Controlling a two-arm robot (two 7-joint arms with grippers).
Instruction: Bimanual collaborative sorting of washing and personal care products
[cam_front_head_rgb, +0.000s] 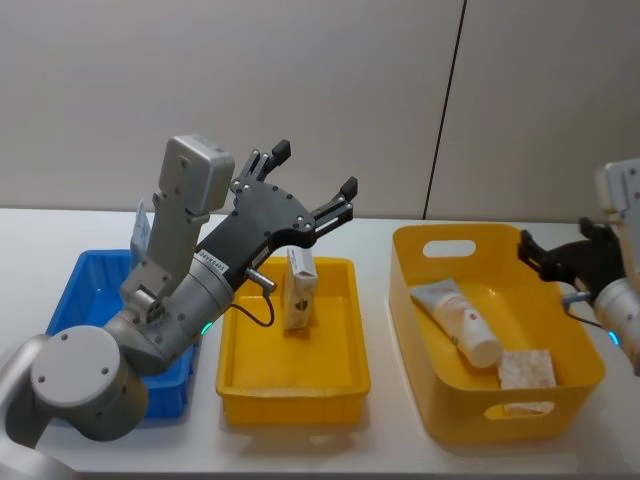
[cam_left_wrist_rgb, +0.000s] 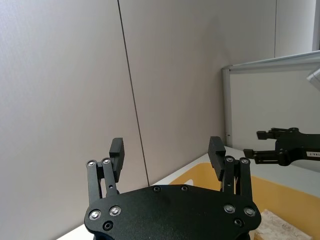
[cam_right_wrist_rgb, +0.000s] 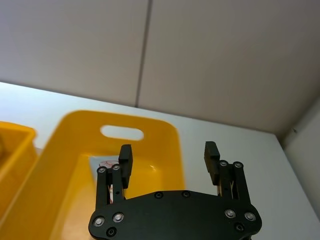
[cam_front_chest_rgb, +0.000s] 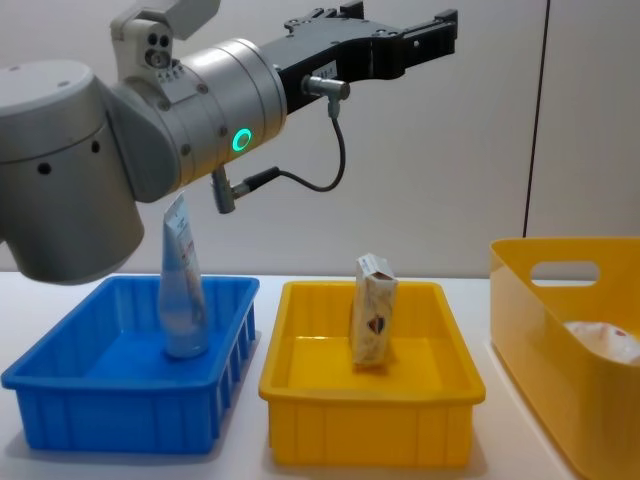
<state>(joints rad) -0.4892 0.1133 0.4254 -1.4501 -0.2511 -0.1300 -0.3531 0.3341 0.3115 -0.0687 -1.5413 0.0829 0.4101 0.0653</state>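
A cream carton stands upright in the small yellow tray. A bluish translucent tube stands in the blue bin. In the large yellow bin lie a white tube and a cream packet. My left gripper is open and empty, raised high above the small tray. By the large bin's far right rim, my right gripper is open and holds nothing.
The three bins stand side by side on a white table, with a grey wall behind. In the left wrist view the right gripper shows farther off above the large bin.
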